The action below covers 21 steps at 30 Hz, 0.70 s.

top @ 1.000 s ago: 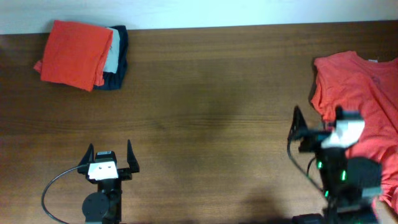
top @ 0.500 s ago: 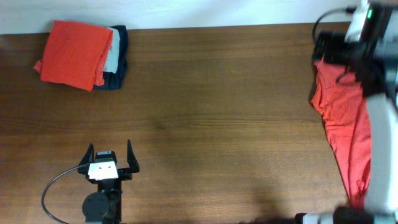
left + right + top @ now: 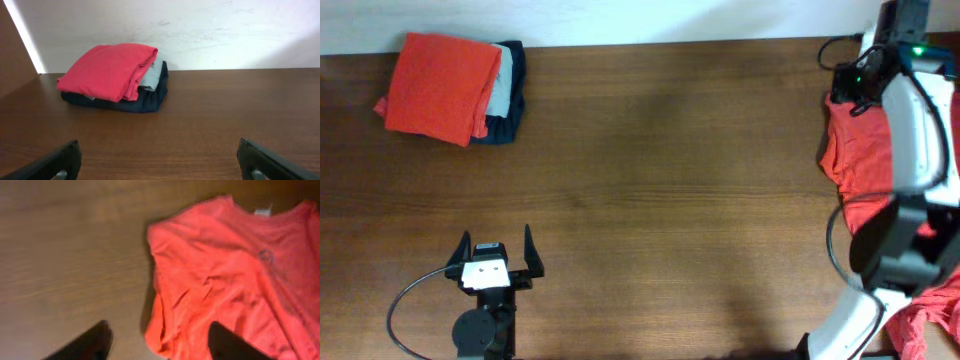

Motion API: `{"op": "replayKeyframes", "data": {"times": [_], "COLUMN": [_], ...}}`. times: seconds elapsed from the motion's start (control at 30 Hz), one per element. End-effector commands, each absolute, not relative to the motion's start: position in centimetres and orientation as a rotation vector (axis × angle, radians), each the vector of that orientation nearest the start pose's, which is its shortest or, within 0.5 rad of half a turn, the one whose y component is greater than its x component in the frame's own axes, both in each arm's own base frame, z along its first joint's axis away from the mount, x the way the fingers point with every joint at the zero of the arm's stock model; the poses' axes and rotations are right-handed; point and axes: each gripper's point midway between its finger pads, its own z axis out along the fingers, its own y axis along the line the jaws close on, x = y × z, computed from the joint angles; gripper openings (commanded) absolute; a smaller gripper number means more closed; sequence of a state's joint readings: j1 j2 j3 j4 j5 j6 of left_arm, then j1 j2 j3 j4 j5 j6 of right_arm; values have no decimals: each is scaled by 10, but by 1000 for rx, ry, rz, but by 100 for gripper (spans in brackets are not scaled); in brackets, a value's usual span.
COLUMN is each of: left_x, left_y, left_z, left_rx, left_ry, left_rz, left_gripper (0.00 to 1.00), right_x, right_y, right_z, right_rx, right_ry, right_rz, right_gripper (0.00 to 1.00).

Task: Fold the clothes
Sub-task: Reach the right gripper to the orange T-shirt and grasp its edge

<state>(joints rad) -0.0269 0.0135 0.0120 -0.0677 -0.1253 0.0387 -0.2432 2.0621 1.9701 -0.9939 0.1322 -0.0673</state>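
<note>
Right fingers: my right gripper [image 3: 157, 329] is out over the far right corner of the table [image 3: 670, 180]. Its two fingers stand apart and nothing is visibly pinched between them. The pads do not touch cloth.
Left fingers: my left gripper [image 3: 496, 240] is spread wide and empty, well above bare wood at the near left.
Task thing: the coral-red T-shirt [image 3: 225, 275] lies loose and rumpled at the table's right edge. Its collar and white neck tag [image 3: 262, 211] are at the far end.
Key relation: the shirt's left sleeve edge lies well below my right fingers. The body of the shirt spreads away to the right of them, with bare wood to the left.
Long axis: roughly far to near along the right edge. Part of it is hidden under my right arm, and a crumpled bit shows at the near right corner.
Nearer arm: the right, by a long way. The left is well apart from the shirt, across most of the table.
Edges: the shirt reaches the right edge of the overhead view, so I cannot tell whether it overhangs the table. The far edge and the wall are close behind the collar.
Open room: the whole middle of the table is bare. I judge that dragging the shirt left is the way to spread it.
Keep clear of: the folded stack [image 3: 450, 85] at the far left corner, orange on grey and navy.
</note>
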Motion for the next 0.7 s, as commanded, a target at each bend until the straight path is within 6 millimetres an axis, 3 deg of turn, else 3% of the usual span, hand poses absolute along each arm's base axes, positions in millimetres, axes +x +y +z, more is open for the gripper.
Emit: {"op": "replayKeyframes", "data": {"times": [0.0,0.1,0.17,0.23,0.33,0.5,0.67], "left_x": [245,245,245,245,245,245,245], "left_y": [17,16,16,16,16,16,16], "left_z": [159,159,159,159,159,159,159], "left_rx": [-38,-38,-38,-38,-38,-38,-38], "left_ry": [1638,1638,1638,1638,1638,1638,1638], "left_rz": [133,132,132,132,132,132,132], "left_gripper": [99,99,99,99,99,99,99], "right_x": [496,504,507,511,515,522,525], "right_y": [-171,-180,-181,-182,-183,-186,-181], "right_z": [129,99,90,79,68,48,42], "right_rx": [323,339,339,339,340,340,332], "right_ry": [2697,2718,2723,2727,2727,2728,2730], "right_rz": [-354,-354,-353,-354,-354,-357,-324], "right_gripper": [63,62,61,51,44,44,44]}}
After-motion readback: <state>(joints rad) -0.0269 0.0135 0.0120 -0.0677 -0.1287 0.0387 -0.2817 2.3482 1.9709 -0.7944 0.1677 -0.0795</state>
